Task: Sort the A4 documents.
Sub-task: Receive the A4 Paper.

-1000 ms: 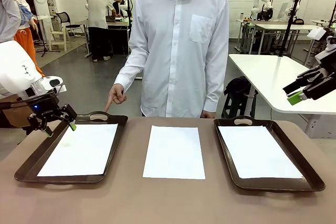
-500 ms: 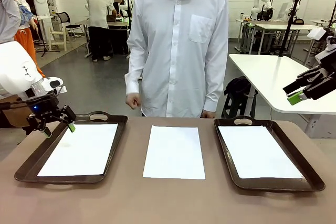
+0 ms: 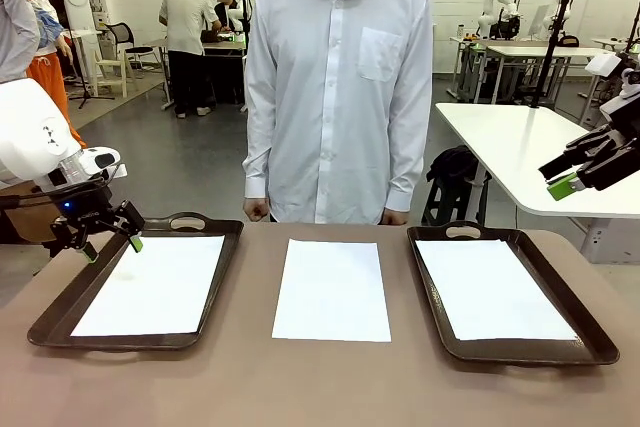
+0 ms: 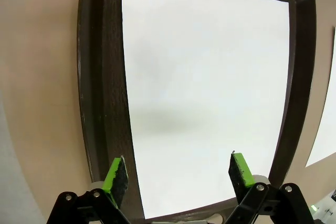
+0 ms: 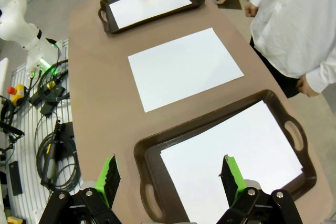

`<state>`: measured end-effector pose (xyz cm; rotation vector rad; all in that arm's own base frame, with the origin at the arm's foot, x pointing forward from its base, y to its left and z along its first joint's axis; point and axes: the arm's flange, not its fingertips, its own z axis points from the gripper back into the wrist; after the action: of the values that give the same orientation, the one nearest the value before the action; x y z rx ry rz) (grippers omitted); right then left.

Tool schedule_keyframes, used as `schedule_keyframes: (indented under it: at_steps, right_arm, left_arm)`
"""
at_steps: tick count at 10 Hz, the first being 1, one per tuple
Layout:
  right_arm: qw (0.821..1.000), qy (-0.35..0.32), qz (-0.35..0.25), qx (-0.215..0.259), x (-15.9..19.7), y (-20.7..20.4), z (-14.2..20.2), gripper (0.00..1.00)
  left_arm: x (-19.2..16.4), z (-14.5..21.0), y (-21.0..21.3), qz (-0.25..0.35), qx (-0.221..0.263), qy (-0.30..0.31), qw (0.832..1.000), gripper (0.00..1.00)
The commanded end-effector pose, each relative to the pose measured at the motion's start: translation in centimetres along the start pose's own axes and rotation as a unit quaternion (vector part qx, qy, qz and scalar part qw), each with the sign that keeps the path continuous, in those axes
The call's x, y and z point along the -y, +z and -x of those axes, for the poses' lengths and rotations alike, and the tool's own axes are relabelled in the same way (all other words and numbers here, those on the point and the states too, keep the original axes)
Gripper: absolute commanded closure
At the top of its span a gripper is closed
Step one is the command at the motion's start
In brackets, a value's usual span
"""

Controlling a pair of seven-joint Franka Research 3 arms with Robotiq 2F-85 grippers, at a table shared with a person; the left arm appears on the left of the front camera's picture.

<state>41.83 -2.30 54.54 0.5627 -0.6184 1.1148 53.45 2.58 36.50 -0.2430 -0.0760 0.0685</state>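
**Sheet Sorting: Both Arms Clear, Middle Sheet Unplaced**

Check the table (image 3: 250, 387) first. You have three white sheets in a row. One sheet (image 3: 150, 285) lies flat inside the left tray (image 3: 60, 319), one sheet (image 3: 492, 289) lies inside the right tray (image 3: 590, 347), and the middle sheet (image 3: 332, 289) rests on bare table between the two trays, touching neither. Judge this middle sheet to be the item not yet sorted.

Note the left gripper (image 3: 108, 244). It hovers above the far left corner of the left tray, beside the tray's far handle, jaws released and holding nothing. In the left wrist view, its green pads (image 4: 116, 176) stand spread over the tray sheet with no paper between them. This position likely gives it a short reach down to the tray.

Note the right gripper (image 3: 572, 179). It is raised well off to the right of the right tray, jaws spread and empty. From this height, its wrist camera takes in the whole row of sheets.

The person (image 3: 340, 77) stands at the far edge, hands (image 3: 257, 210) low at the table rim, off the paper.

Expect difficulty with pickup: a thin sheet lying flat offers no edge to pinch.
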Motion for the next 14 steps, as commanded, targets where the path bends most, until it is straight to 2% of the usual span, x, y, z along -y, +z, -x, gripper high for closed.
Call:
schedule_keyframes:
  at_steps: [1,2,3,4,5,6,7,8,9,10,12,14]
  right_arm:
    - [1.0,0.001,0.002,-0.004,0.0,-0.1,0.0,0.0]
    - [1.0,0.001,0.002,-0.004,0.0,-0.1,0.0,0.0]
    - [1.0,0.001,0.002,-0.004,0.0,-0.1,0.0,0.0]
    - [1.0,0.001,0.002,-0.004,0.0,-0.1,0.0,0.0]
    - [1.0,0.001,0.002,-0.004,0.0,-0.1,0.0,0.0]
    - [1.0,0.001,0.002,-0.004,0.0,-0.1,0.0,0.0]
    - [1.0,0.001,0.002,-0.004,0.0,-0.1,0.0,0.0]
    - [1.0,0.001,0.002,-0.004,0.0,-0.1,0.0,0.0]
    - [1.0,0.001,0.002,-0.004,0.0,-0.1,0.0,0.0]
    - [1.0,0.001,0.002,-0.004,0.0,-0.1,0.0,0.0]
    - [1.0,0.001,0.002,-0.004,0.0,-0.1,0.0,0.0]
    - [1.0,0.001,0.002,-0.004,0.0,-0.1,0.0,0.0]
  left_arm:
    - [0.0,0.0,0.0,0.0,0.0,0.0,1.0,0.0]
    - [4.0,1.0,4.0,-0.056,0.061,-0.045,0.996,0.0]
    - [5.9,1.8,6.3,-0.085,0.098,-0.078,0.988,0.0]
    - [6.9,2.6,8.0,-0.085,0.12,-0.095,0.985,0.0]
    - [8.1,3.9,9.2,-0.058,0.134,-0.136,0.98,0.0]
    - [9.5,5.7,10.4,-0.037,0.151,-0.197,0.968,0.0]
    - [10.3,7.6,11.6,-0.028,0.171,-0.271,0.947,0.0]
    - [10.4,9.2,12.7,0.006,0.177,-0.348,0.921,0.0]
    - [9.9,11.0,14.1,0.042,0.198,-0.414,0.887,0.0]
    - [8.8,11.9,15.6,0.073,0.242,-0.39,0.885,0.0]
    - [7.3,13.3,17.7,0.093,0.222,-0.44,0.865,0.0]
    - [6.9,13.9,18.7,0.078,0.23,-0.42,0.874,0.0]
